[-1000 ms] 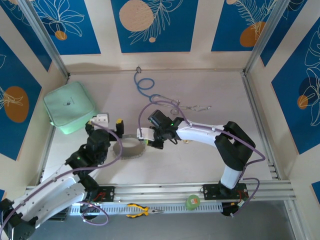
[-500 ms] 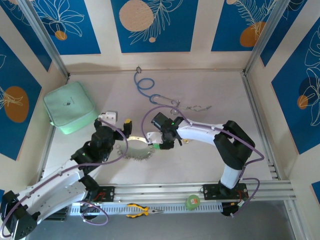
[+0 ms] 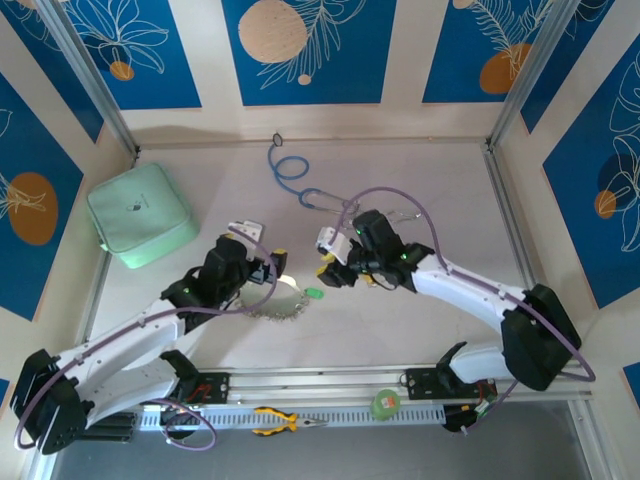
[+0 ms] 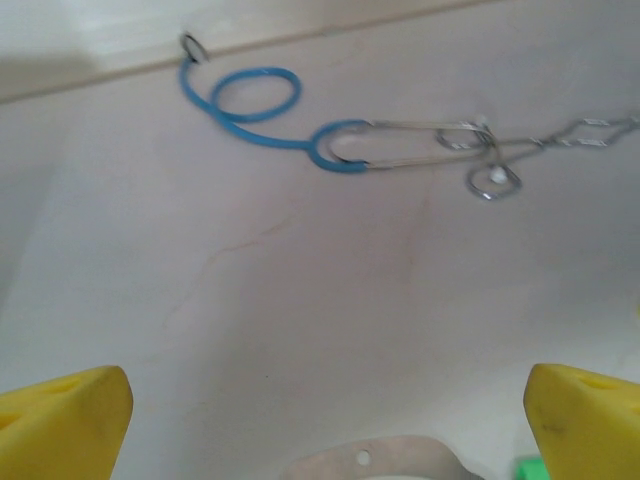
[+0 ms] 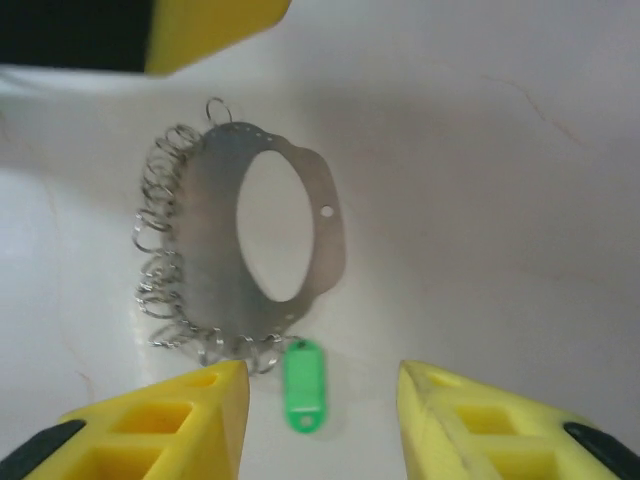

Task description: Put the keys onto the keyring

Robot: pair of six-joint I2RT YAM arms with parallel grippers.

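Both open: left pincer [image 4: 325,425] wide, right pincer [image 5: 322,412] partway, green key [image 5: 303,395] seemingly linked to keyring [image 5: 215,255].

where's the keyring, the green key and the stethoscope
keyring [image 5: 212,240], right wrist view, metal band left of its hole
green key [image 5: 303,385], right wrist view, plastic head
stethoscope [image 4: 320,152], left wrist view, blue tube's fork

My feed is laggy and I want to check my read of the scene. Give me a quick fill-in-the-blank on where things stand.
1. The key beside the keyring has a ___ head.
2. The left gripper has its jaws ___.
3. The right gripper holds ___.
4. The stethoscope has ___ tubing.
Missing words: green; open; nothing; blue.
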